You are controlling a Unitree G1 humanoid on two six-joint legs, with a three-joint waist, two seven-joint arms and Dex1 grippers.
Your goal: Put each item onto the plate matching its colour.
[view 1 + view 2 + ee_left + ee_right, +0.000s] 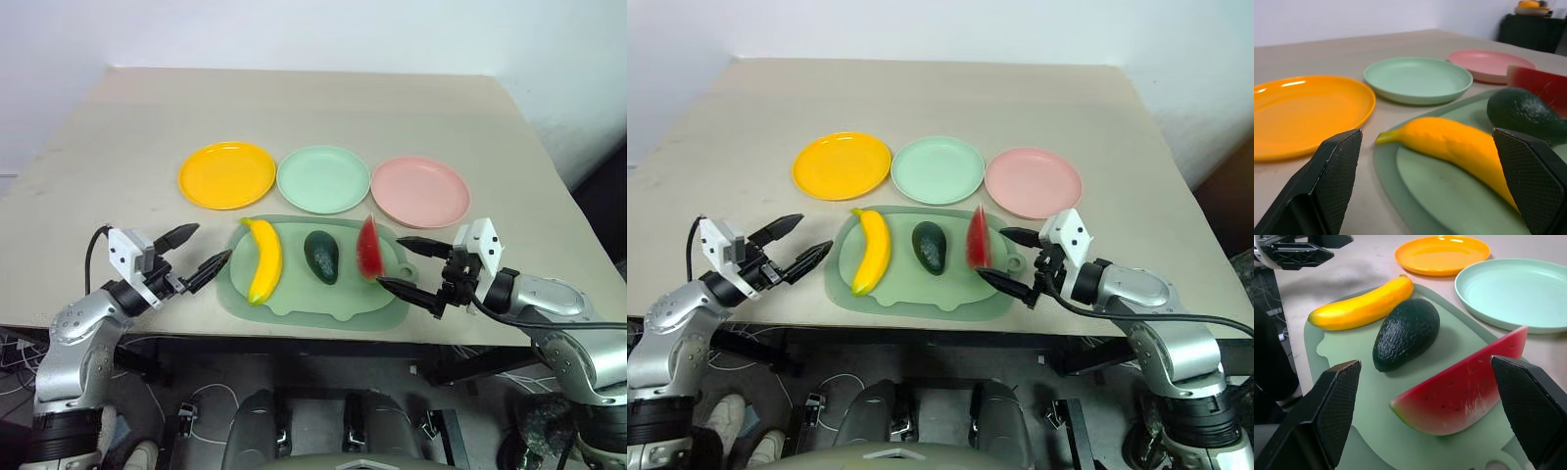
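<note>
A yellow banana (264, 258), a dark green avocado (321, 256) and a red watermelon wedge (369, 247) lie side by side on a pale green mat (313, 304). Behind the mat stand three plates: yellow-orange (226, 174), mint green (323, 178) and pink (420, 190), all bare. My left gripper (196, 252) hovers open just left of the mat, pointing at the banana (1449, 147). My right gripper (411, 264) is open just right of the mat, its fingers facing the watermelon (1464, 391) with the avocado (1406, 333) beyond.
The beige table (118, 147) stretches well behind the plates. Its front edge runs just below the mat, its right edge past the pink plate. Cables lie on the floor under the table.
</note>
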